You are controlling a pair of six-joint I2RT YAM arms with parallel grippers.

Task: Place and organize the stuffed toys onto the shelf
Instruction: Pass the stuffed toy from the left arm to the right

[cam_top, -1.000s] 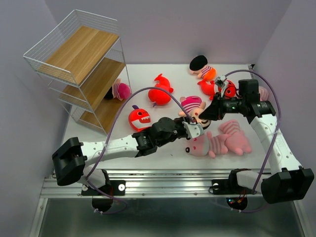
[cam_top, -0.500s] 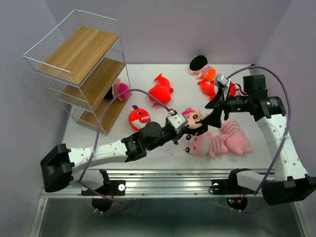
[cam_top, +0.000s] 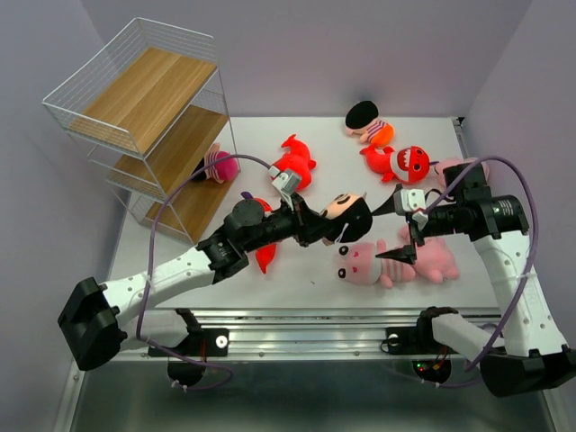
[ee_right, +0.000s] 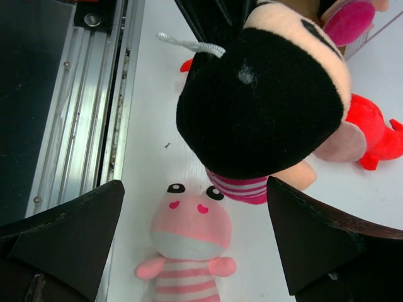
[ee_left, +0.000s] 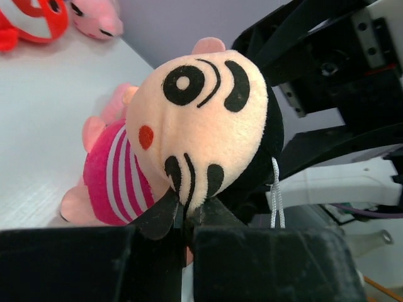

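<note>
- Shelf (cam_top: 135, 108): white wire rack with three slanted wooden boards. It stands at the far left corner of the table (cam_top: 315, 135).
- Striped toy (cam_top: 219, 165): pink with a dark top, tucked into the right end of the rack's lower part. I cannot tell which board it rests on.
- Red fish (cam_top: 294, 160): lies on the table just right of the rack, beyond the left arm (cam_top: 180, 265).
- Second red toy (cam_top: 265, 255): mostly hidden under that arm, with only a red edge showing.
- Left gripper (cam_top: 326, 225): closed and pinching the face of the dark-haired doll (cam_top: 346, 214). In the wrist view its fingertips (ee_left: 157, 217) meet at one of the doll's eyes.
- Dark-haired doll: mid-table and well apart from the shelf, held by the left gripper, its pink-striped body hanging behind the head.
- Pink striped animal (cam_top: 364, 263): lies on the table near the front edge, just beneath the doll.
- Right gripper (cam_top: 396, 229): jaws spread wide and holding nothing. It sits just right of the doll and faces its black hair.
- Second pink animal (cam_top: 434, 258): lies against the first, beside the right gripper's nearer finger.
- Back doll (cam_top: 367, 121): dark hair and a striped, orange body, at the table's far edge.
- Round toothy red toy (cam_top: 407, 163): right of centre, beyond the right arm.
- Pale pink toy (cam_top: 447, 167): partly hidden behind the right wrist.
</note>
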